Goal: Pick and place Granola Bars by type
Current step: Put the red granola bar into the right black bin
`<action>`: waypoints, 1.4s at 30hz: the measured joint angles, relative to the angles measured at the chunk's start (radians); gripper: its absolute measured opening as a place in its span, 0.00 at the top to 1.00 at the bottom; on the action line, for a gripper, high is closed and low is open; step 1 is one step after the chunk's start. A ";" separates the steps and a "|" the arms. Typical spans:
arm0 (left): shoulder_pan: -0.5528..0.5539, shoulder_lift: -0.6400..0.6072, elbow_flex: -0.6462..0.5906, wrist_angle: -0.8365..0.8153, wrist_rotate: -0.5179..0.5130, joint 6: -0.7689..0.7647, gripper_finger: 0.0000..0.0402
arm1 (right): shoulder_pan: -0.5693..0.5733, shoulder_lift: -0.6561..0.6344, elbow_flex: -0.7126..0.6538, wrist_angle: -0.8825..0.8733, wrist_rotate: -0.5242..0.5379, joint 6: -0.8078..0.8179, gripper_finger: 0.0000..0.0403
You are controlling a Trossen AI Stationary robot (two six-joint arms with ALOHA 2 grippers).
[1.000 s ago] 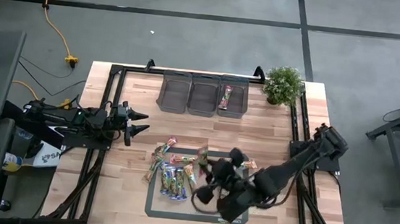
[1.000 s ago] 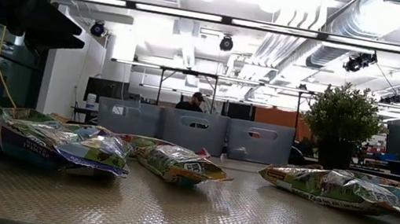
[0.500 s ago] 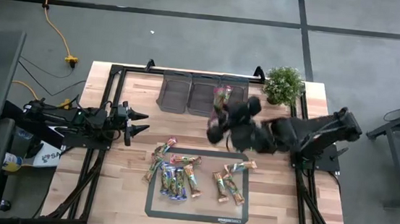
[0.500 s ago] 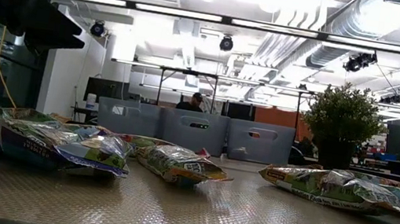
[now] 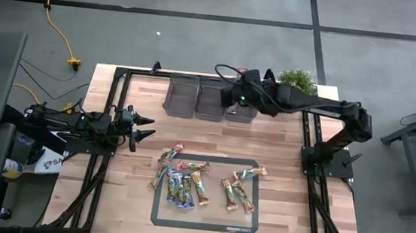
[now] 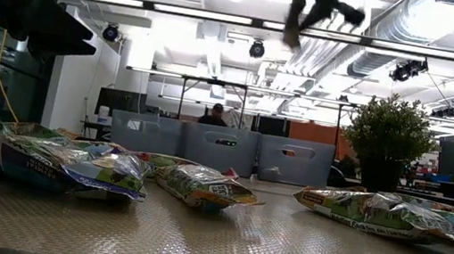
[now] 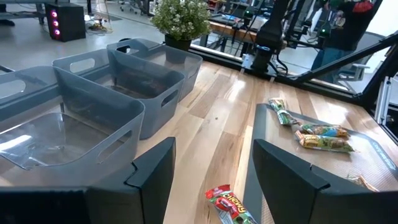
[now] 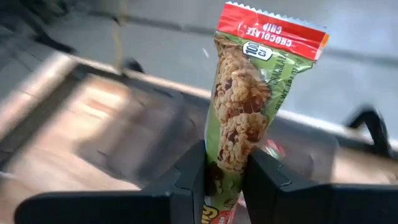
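Left tool (image 5: 147,126) parked at the worktop's (image 5: 290,131) left edge, fingers (image 7: 155,177) spread, nothing between them.

Loose bars (image 5: 180,178) lie in a heap on the dark mat (image 5: 206,223) at front centre, some spilling onto the wood at the mat's left corner; a smaller group of bars (image 5: 237,193) sits on the mat's right part. Wrappers are shiny: blue, green with tan, one red-ended. Low view shows them flat, crinkled, overlapping.

Three grey bins (image 5: 182,98) stand in a row at the back edge. Left and middle bins look empty in the left wrist view. The right bin (image 5: 241,112) is mostly covered by the right arm.

Right tool (image 5: 234,98) reaches over the right bin, clamped on one bar (image 8: 245,118). That bar stands upright between the fingers (image 8: 186,186): green wrapper, red top band reading "chocolate chip", picture of an oat bar with chips down the front. A red wrapper (image 8: 273,149) shows in the bin behind it.

Plant (image 5: 299,79) at the back right corner.
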 joint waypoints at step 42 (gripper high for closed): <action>0.000 0.000 0.000 0.000 0.000 0.000 0.47 | -0.354 0.110 -0.450 0.498 -0.511 -0.135 0.82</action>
